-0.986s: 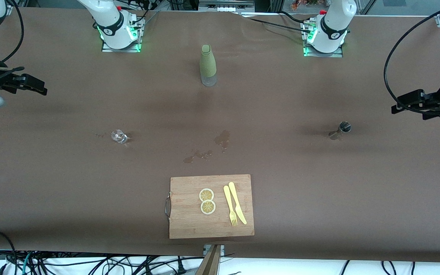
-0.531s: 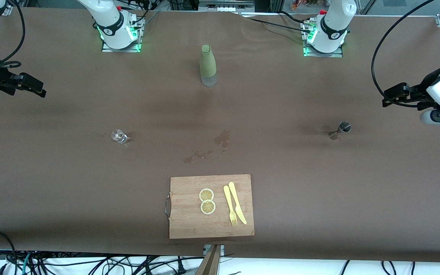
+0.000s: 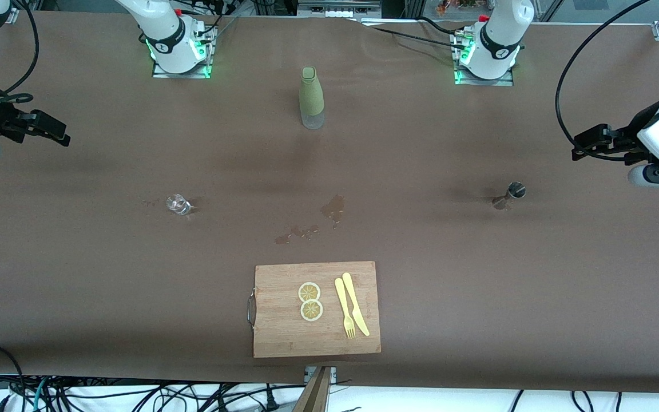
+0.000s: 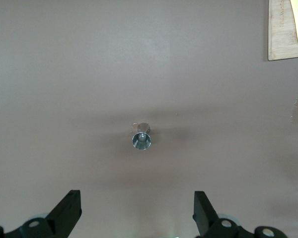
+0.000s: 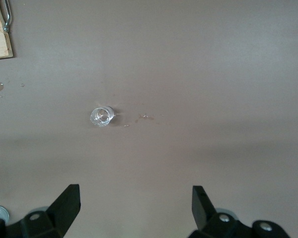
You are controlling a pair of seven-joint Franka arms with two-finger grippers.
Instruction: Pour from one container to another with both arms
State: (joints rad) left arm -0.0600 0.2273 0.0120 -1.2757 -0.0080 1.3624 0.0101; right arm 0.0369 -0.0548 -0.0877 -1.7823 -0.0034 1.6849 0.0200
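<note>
A small clear glass (image 3: pixel 178 204) stands toward the right arm's end of the table and shows in the right wrist view as the glass (image 5: pixel 101 116). A metal jigger (image 3: pixel 512 193) stands upright toward the left arm's end; the left wrist view looks down into the jigger (image 4: pixel 141 140). My left gripper (image 3: pixel 580 146) hangs open in the air at the table's end, short of the jigger, its fingers wide apart around nothing (image 4: pixel 136 213). My right gripper (image 3: pixel 60 134) hangs open over its own end of the table, well away from the glass, also empty (image 5: pixel 134 208).
A green-sleeved bottle (image 3: pixel 311 98) stands between the two bases. Wet patches (image 3: pixel 334 207) mark the brown cloth mid-table. Nearest the front camera, a wooden cutting board (image 3: pixel 284 337) carries two lemon slices (image 3: pixel 310 301) and a yellow fork and knife (image 3: pixel 351 312).
The left arm has swung its wrist up and shifted its gripper slightly toward the bases and the table's middle. The right gripper has barely moved. Glass and jigger are unmoved.
</note>
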